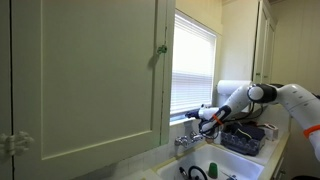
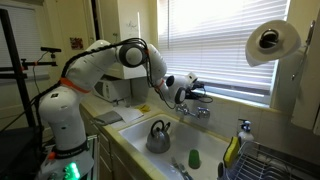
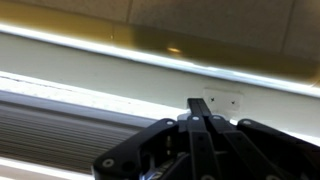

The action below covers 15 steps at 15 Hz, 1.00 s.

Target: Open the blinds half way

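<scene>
many thin slats make up the white horizontal slatted blinds (image 1: pixel 195 60) (image 2: pixel 225 40), which hang lowered across the window, their bottom edge near the sill in both exterior views. the white robot arm (image 2: pixel 100 62) reaches to that lower edge, its black claw (image 1: pixel 203 116) (image 2: pixel 198 92) just at the bottom rail above the faucet. in the wrist view the claw (image 3: pixel 203 120) has its fingers drawn close together beside the slats (image 3: pixel 60 125); whether they pinch anything i cannot tell. a pale-green cabinet door (image 1: pixel 85 75) stands beside the window, and a metal kettle (image 2: pixel 158 137) sits in the sink.
</scene>
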Motion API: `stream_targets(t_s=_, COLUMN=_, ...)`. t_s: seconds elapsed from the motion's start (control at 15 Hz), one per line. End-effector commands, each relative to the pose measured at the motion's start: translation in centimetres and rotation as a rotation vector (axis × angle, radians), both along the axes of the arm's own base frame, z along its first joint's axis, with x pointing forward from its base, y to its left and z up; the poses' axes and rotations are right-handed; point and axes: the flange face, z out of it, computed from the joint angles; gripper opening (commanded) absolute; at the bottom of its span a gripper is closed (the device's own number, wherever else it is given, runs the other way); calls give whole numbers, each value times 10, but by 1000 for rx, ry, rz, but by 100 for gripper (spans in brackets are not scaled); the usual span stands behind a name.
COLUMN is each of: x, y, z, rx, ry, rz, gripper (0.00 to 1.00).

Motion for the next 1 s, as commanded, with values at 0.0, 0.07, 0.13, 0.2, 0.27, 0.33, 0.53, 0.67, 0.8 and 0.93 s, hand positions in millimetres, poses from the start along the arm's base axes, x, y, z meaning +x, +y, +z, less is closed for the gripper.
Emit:
stream_targets(t_s=0.0, x=3, y=7, z=8, rx=76, ry=-35, rz=-12, gripper=0)
stream_targets(t_s=0.07, x=3, y=7, z=9, rx=94, ry=-34, rz=-17, gripper=0)
stream_targets(t_s=0.13, x=2, y=8, z=10, rx=118, ry=-27, rz=-17, gripper=0)
stream_targets(t_s=0.2, x=2, y=9, z=8, rx=136, ry=-15, rz=-18, gripper=0)
stream_targets(t_s=0.27, x=2, y=9, z=4, rx=145, ry=-6, rz=-22, gripper=0)
stream_targets(t_s=0.33, x=3, y=10, z=-2, rx=151, ry=7, rz=-23, gripper=0)
stream_targets(t_s=0.53, x=3, y=17, z=-6, rx=174, ry=18, rz=-13, gripper=0)
stream_targets(t_s=0.67, x=5, y=22, z=-6, rx=173, ry=4, rz=-8, gripper=0)
stream_targets(t_s=0.8, x=10, y=22, z=-5, rx=184, ry=-9, rz=-15, gripper=0)
stream_targets(t_s=0.93, x=14, y=21, z=-3, rx=185, ry=-29, rz=-22, gripper=0)
